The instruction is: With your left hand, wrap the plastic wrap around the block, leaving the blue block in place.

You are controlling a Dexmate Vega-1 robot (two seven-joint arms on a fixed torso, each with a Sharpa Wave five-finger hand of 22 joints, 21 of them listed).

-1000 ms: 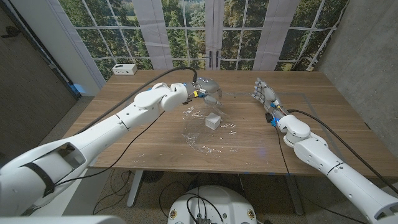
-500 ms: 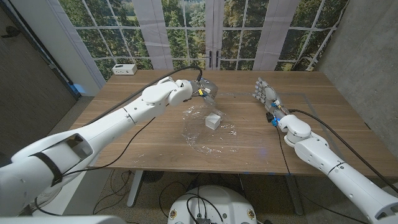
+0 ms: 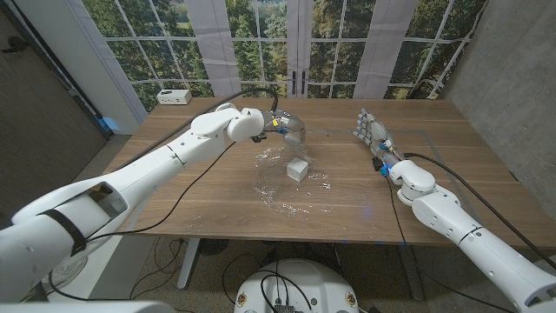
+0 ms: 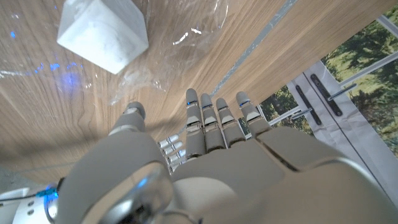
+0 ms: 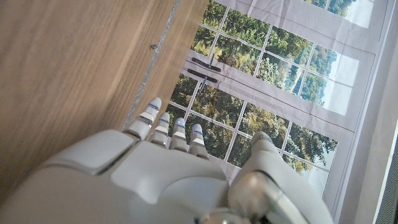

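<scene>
A small white block [image 3: 298,168] [image 4: 102,31] sits on a crinkled sheet of clear plastic wrap [image 3: 291,187] [image 4: 186,37] spread on the wooden table [image 3: 452,156]; no blue shows on it. My left hand [image 3: 292,130] [image 4: 211,143] hovers over the far edge of the wrap, just behind the block. Its fingers [image 4: 214,115] are partly bent and the thumb is apart, with nothing between them. A fold of wrap lies close to the thumb tip. My right hand [image 3: 369,130] [image 5: 168,168] is held upright above the table to the right, fingers extended and holding nothing.
A white box [image 3: 175,96] with dark buttons sits at the table's far left corner. Windows and a door stand behind the table. Bare wood [image 5: 62,62] stretches between the wrap and the right hand.
The left arm's elbow has swung toward the far side of the table, while the hand stays near the wrap's far edge. The block, the wrap and the right hand are unchanged.
</scene>
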